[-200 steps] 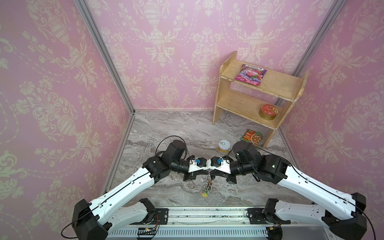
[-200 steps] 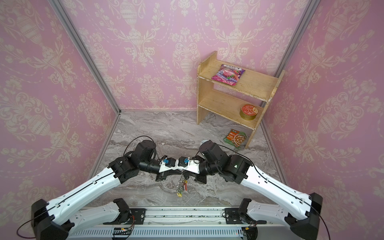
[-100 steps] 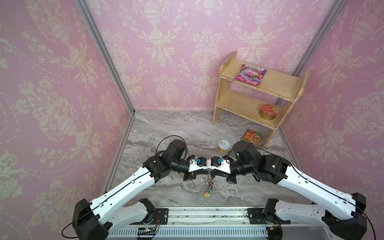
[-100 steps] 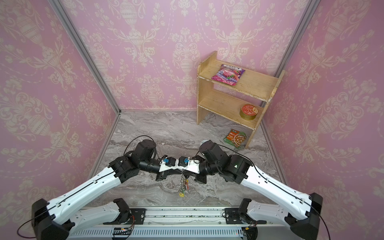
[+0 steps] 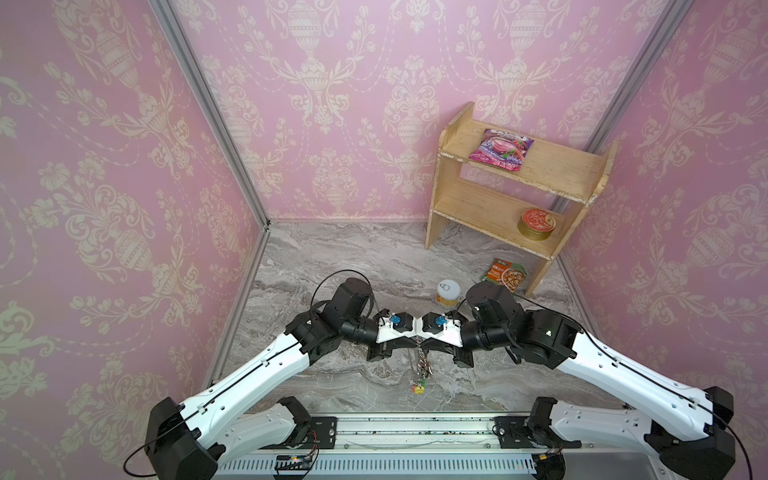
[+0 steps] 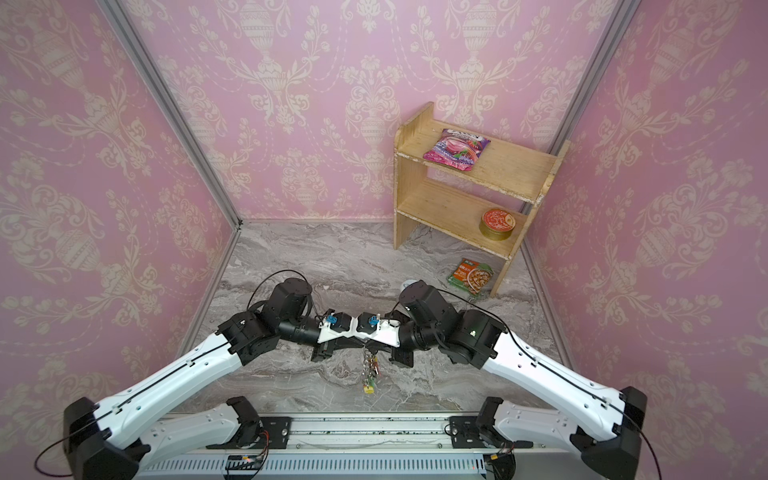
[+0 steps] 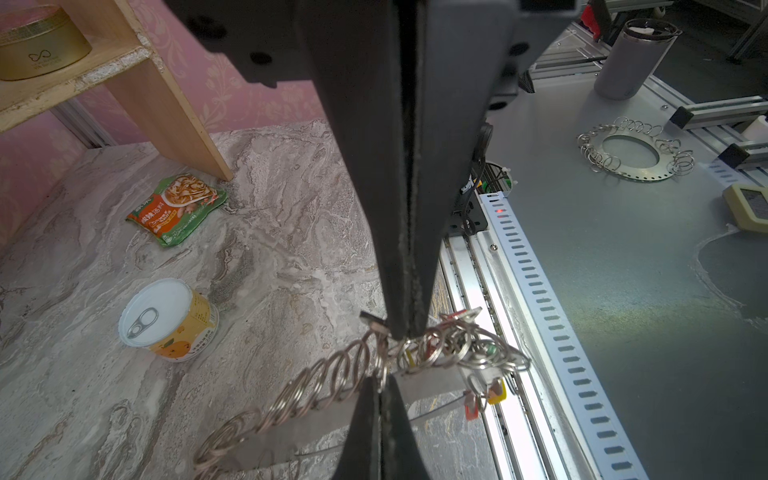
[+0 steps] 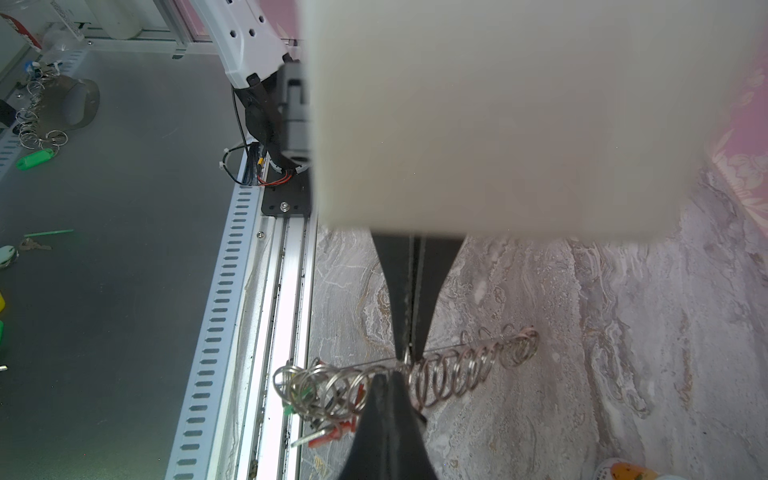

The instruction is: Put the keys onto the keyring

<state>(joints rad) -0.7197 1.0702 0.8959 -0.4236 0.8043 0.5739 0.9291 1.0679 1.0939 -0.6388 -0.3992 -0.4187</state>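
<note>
Both pincers [image 5: 417,337] still tight on keyring [image 5: 422,365]

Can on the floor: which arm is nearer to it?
Right. The right arm is just beside the can; the left arm is farther off, beyond the keyring.

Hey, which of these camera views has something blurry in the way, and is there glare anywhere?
Right wrist view: a large cream-white block close to the lens is out of focus and fills much of the frame; the silvery metal keyring chain is sharp. Left wrist view: the aluminium rail is washed out white by glare. Both top views: evenly lit, sharp.
</note>
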